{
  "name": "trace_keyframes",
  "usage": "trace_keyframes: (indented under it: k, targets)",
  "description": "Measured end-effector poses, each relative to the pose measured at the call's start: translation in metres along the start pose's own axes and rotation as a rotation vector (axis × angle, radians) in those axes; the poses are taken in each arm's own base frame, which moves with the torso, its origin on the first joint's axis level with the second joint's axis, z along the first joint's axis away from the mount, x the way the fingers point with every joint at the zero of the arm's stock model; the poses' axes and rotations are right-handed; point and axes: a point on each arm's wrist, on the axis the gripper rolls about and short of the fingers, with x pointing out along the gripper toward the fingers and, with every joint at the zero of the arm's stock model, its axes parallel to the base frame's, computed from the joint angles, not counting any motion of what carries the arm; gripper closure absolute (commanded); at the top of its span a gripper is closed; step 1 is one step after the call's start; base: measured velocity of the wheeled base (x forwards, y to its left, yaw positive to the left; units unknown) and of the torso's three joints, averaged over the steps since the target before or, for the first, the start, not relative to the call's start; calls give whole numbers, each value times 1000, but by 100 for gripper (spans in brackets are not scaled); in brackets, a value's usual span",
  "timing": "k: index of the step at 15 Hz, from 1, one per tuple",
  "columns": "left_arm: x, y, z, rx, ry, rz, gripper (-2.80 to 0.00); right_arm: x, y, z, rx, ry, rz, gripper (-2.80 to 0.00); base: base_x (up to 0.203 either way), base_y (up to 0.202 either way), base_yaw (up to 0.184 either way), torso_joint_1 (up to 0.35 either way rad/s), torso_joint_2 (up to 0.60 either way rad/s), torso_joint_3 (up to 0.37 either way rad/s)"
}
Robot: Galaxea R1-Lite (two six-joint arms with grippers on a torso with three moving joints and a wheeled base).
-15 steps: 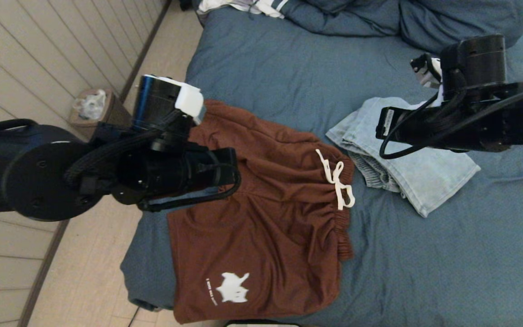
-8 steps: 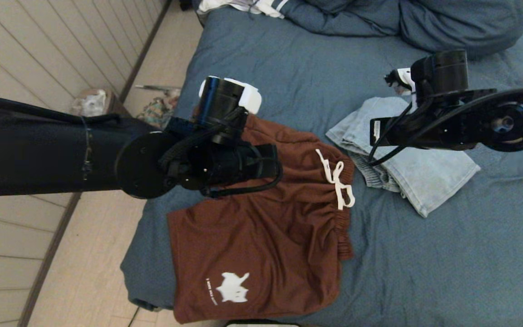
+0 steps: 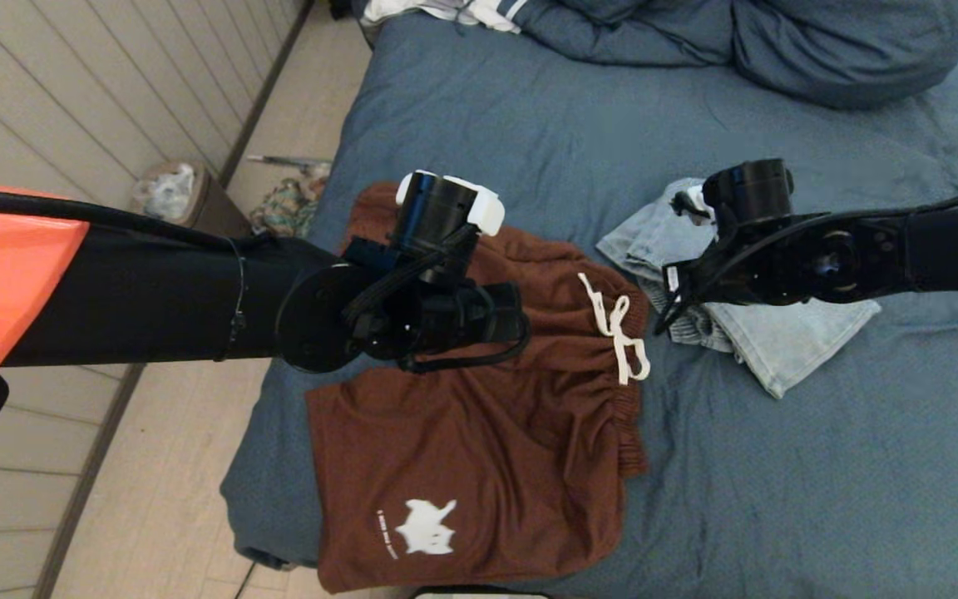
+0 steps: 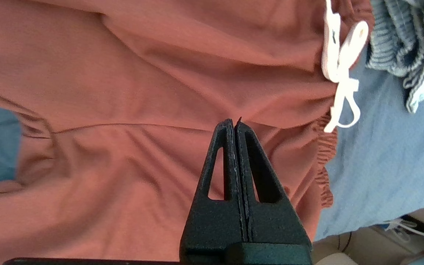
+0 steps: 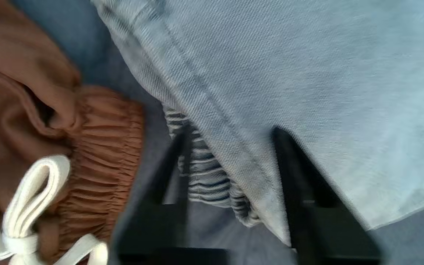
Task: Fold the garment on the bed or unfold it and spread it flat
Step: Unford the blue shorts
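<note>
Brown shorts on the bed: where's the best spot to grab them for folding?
Probably the gathered waistband edge of the brown shorts, coming from above near the white drawstring. That thick elastic hem lies flat, exposed on the bed, giving fingers a firm ridge to pinch.

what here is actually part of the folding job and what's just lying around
Part of the job:
- brown shorts
- bed
- left gripper, over the shorts
- right gripper, over the folded jeans

Lying about:
- folded jeans
- bin on the floor
- blue bedding
</note>
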Motion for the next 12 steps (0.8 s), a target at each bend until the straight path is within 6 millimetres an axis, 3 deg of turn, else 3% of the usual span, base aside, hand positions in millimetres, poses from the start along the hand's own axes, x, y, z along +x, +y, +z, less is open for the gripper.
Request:
trace_keyframes:
  k: [8, 12]
  targets:
    - [3, 0, -3, 0, 0, 7, 0, 16, 9, -13, -61, -15, -48, -280, 0, 0, 0, 0, 0, 0]
    - [3, -1, -4, 2, -1, 4, 0, 44, 6, -14, -94, -99, -192, -280, 0, 0, 0, 0, 0, 0]
